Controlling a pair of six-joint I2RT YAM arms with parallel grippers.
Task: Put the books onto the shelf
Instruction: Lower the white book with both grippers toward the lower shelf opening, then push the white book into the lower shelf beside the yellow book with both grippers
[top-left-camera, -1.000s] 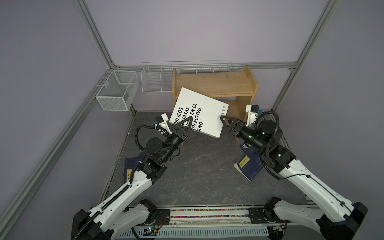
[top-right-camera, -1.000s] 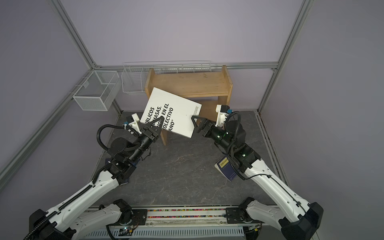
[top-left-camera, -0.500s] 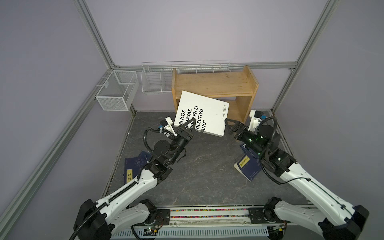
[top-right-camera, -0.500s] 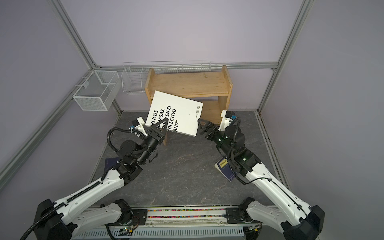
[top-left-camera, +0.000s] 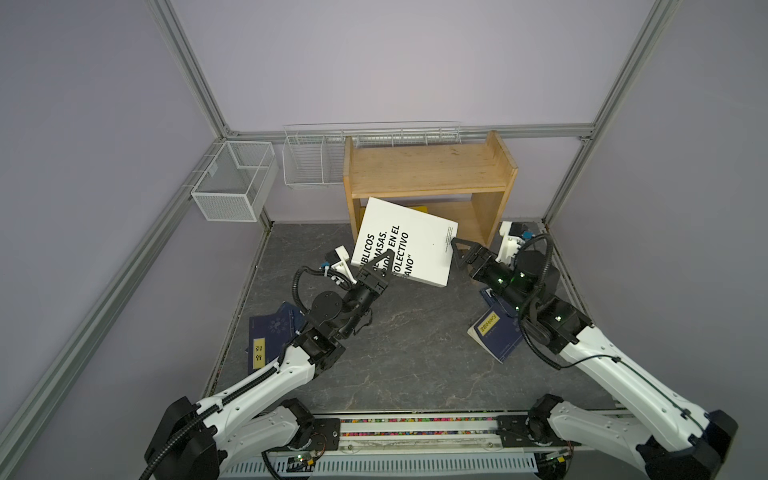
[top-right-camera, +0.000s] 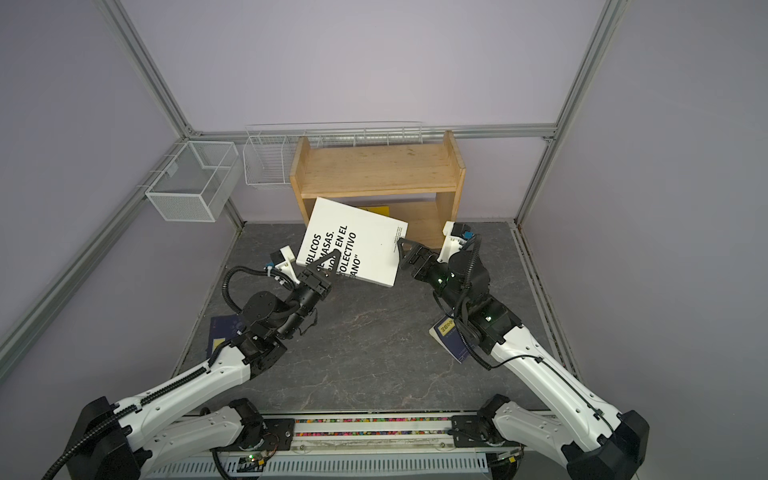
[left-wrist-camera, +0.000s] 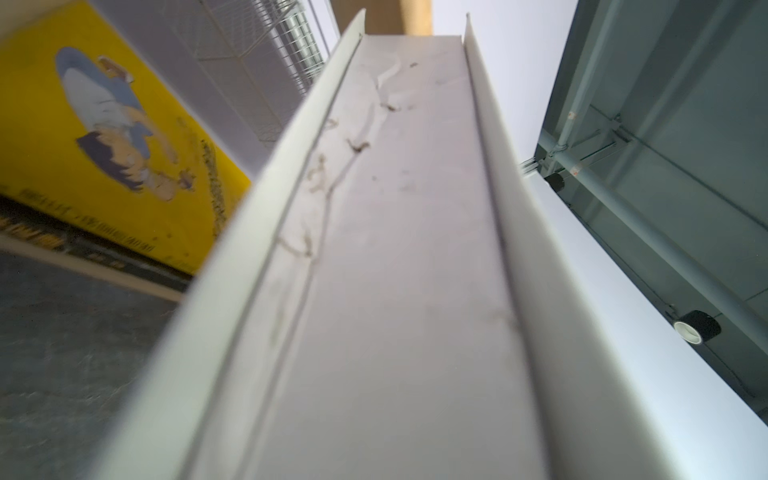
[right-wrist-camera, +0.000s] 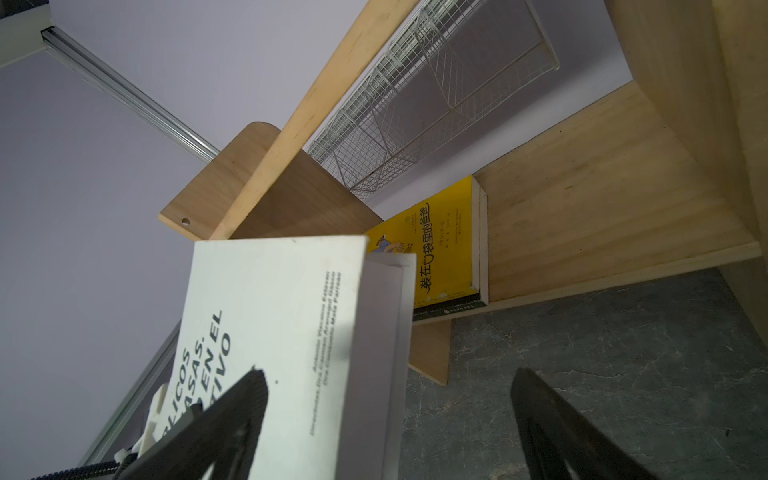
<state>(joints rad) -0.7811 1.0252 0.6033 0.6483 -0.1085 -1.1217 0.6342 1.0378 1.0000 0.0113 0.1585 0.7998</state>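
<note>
My left gripper (top-left-camera: 384, 259) (top-right-camera: 330, 259) is shut on the lower left corner of the thick white book (top-left-camera: 409, 243) (top-right-camera: 357, 245), which hangs tilted in front of the shelf's (top-left-camera: 428, 166) (top-right-camera: 374, 166) lower tier. In the left wrist view the white book's page edge (left-wrist-camera: 395, 249) fills the frame and hides the fingers. My right gripper (top-left-camera: 454, 246) (top-right-camera: 401, 247) (right-wrist-camera: 388, 378) is open and straddles the book's right edge (right-wrist-camera: 270, 311), one finger over the cover. A yellow book (right-wrist-camera: 440, 249) (left-wrist-camera: 104, 124) lies in the lower tier.
Navy books with yellow labels lie on the dark floor, one on the left (top-left-camera: 270, 332) (top-right-camera: 220, 336) and another under my right arm (top-left-camera: 496, 332) (top-right-camera: 451, 336). White wire baskets (top-left-camera: 235, 187) (top-left-camera: 311, 166) hang on the back rail, left of the shelf.
The white book has come down and forward toward the shelf's lower tier, carried by my left gripper. My right gripper has dropped with it and stays open at its right edge.
</note>
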